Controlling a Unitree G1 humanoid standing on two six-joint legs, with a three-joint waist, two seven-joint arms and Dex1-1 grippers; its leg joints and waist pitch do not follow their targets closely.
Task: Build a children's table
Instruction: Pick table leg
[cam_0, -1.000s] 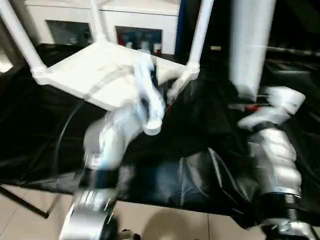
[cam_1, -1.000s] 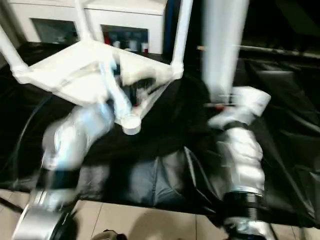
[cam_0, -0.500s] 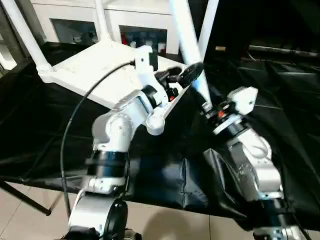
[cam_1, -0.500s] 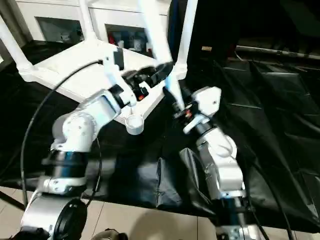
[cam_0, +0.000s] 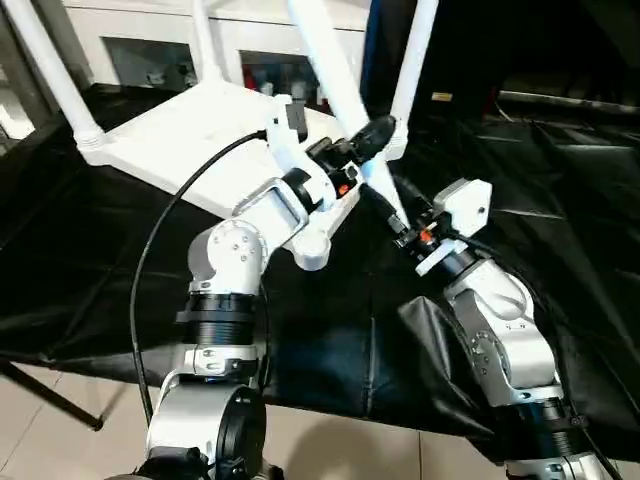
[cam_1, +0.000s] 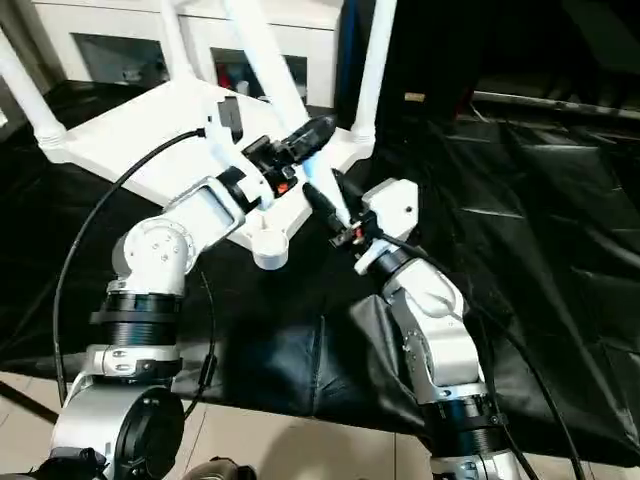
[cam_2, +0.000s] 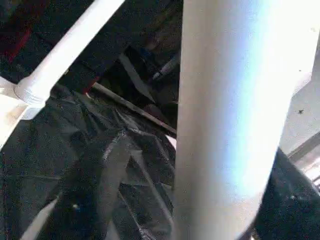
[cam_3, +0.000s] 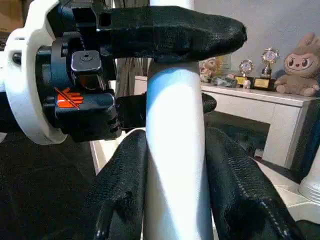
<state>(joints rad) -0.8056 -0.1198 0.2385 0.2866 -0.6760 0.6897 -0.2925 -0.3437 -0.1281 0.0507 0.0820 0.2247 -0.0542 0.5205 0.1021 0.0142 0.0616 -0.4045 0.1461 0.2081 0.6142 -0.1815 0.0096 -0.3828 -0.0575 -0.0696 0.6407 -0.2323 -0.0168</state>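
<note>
The white table top (cam_0: 190, 140) lies upside down on the black-covered bench, with three legs (cam_0: 45, 65) standing in its corner sockets. Its near corner socket (cam_0: 308, 255) is empty. A fourth loose leg (cam_0: 325, 50) slants up and to the left above the top's right edge. My right gripper (cam_0: 388, 205) is shut on the leg's lower end, with fingers (cam_3: 120, 185) on both sides of the tube. Just above it, my left gripper (cam_0: 365, 140) is closing on the same leg. In the left wrist view the leg (cam_2: 225, 120) passes very close.
A white cabinet with glass doors (cam_0: 150, 50) stands behind the bench. The black sheet (cam_0: 100, 260) covers the bench down to its front edge, with tiled floor below. A black cable (cam_0: 170, 210) loops beside my left arm. Trophies and a plush toy (cam_3: 300, 52) sit on a white shelf.
My right arm has swung the loose leg from upright at the right over to the left gripper. The leg now leans further left, and the left gripper is closing on it.
</note>
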